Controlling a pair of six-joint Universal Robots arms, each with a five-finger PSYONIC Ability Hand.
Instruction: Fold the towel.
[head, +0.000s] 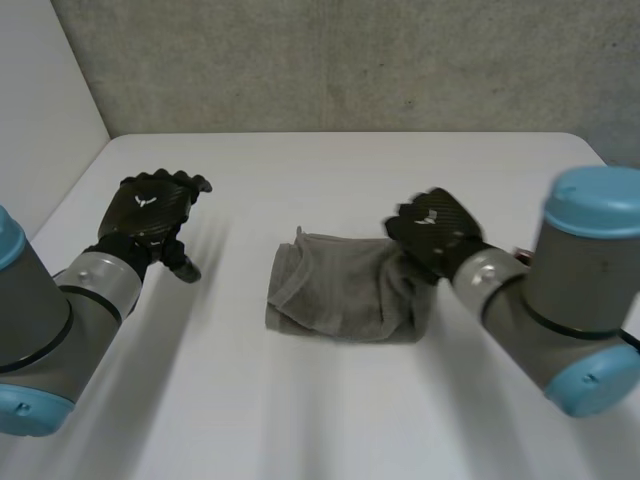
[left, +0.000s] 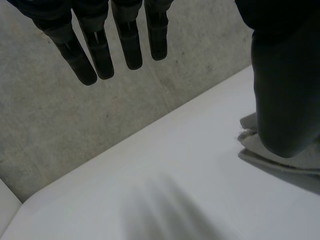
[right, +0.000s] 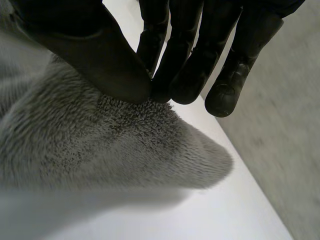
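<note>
Towel (head: 345, 290), grey and folded into a rumpled block, lies near the middle of the white table (head: 330, 170) in the head view, with a concrete wall (head: 350, 60) behind the table's far edge. The left hand (head: 150, 215) hangs above the bare table well to the left of the towel, apart from it, with its fingers loosely spread and nothing in them. The right hand (head: 432, 232) is at the towel's right edge, near the far corner, with its fingers bent down onto the cloth.

In the left wrist view, the left hand's fingers (left: 129, 47) hang straight and apart in front of the wall, and the thumb (left: 285, 100) stands well off from them. It holds nothing. A strip of the towel (left: 295, 161) shows on the table just past the thumb.

In the right wrist view, the right hand's thumb (right: 100, 60) and fingers (right: 185, 75) close together on the fluffy pile of the towel (right: 100, 145), pinching it between their tips. The cloth rises to a peak at the pinch and throws a shadow on the table (right: 225, 215) beneath.
</note>
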